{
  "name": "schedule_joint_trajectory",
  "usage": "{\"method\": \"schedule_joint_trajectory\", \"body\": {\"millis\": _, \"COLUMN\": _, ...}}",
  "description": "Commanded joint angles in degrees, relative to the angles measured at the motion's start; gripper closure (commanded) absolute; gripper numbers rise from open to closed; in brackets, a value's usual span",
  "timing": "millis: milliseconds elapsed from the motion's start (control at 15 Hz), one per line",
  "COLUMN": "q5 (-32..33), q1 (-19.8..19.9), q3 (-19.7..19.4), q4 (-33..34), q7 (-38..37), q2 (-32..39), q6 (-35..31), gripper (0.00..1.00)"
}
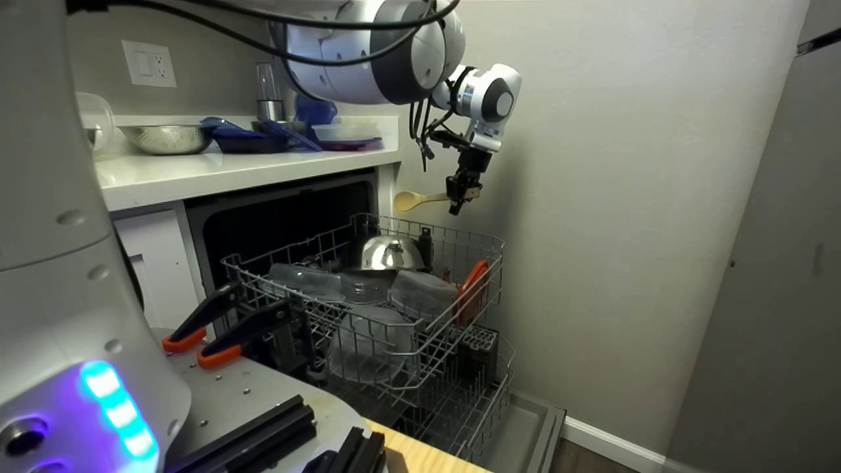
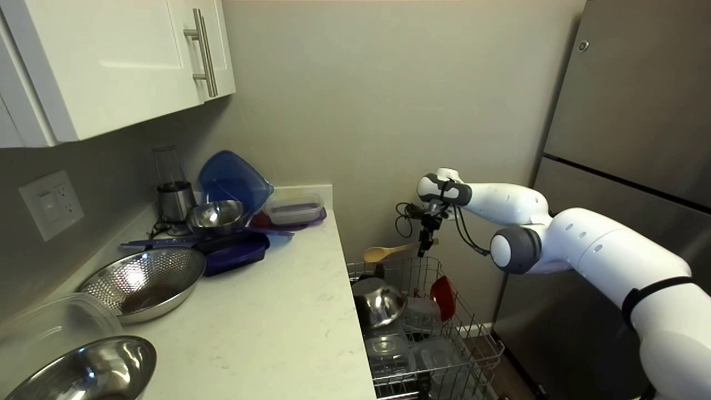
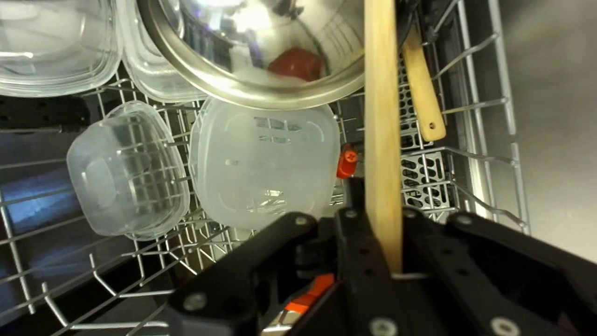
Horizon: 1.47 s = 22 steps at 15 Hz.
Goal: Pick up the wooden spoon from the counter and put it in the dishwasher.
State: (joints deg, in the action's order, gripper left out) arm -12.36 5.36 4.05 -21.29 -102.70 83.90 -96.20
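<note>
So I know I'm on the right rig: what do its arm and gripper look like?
The arm is white with rounded segments, dark grey joint covers and a black strap. Black cables loop alongside it. Glowing cyan-blue lights mark its pale base. The gripper is black and angular, with silvery screw heads.

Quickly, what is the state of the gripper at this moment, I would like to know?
Gripper: closed, holding the wooden spoon by its handle.

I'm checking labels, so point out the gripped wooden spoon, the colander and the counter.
Wooden spoon (image 3: 383, 135), in the wrist view: its handle.
Colander (image 2: 140, 278), in an exterior view: perforated inside wall.
Counter (image 2: 278, 303), in an exterior view: its top surface.
</note>
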Motion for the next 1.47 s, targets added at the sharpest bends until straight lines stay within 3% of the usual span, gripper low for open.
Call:
{"method": "schedule_joint_trajectory", "body": {"millis": 0, "q5": -0.23, "q1": -0.67, "q3": 0.27, "q4": -1.27, "q7": -2.07, "q2": 0.02, "q6": -5.44, "gripper": 0.99}}
{"method": "schedule_joint_trajectory", "body": {"millis": 267, "q5": 1.05, "q1": -1.6, "q3": -1.35, "q4": -3.14, "q7": -1.41, "q2": 0.38, "q6": -9.54, "gripper": 0.99}}
{"method": "schedule_joint_trajectory", "body": {"millis": 933, "q5": 2.86, "q1": -2.62, "q3": -3.84, "q4": -5.41, "q7": -1.4, "q2": 1.03, "q6": -10.71, "gripper": 0.99}}
{"method": "schedule_joint_trajectory", "body": {"millis": 1000, "q5": 2.86, "q1": -2.68, "q3": -3.93, "q4": -5.51, "q7": -1.5, "q2": 1.04, "q6": -10.6, "gripper": 0.76}}
{"method": "schedule_joint_trajectory", "body": {"millis": 1400, "q5": 3.05, "q1": -2.97, "q3": -4.31, "q4": -5.33, "q7": -1.52, "q2": 1.06, "q6": -10.24, "gripper": 0.38}}
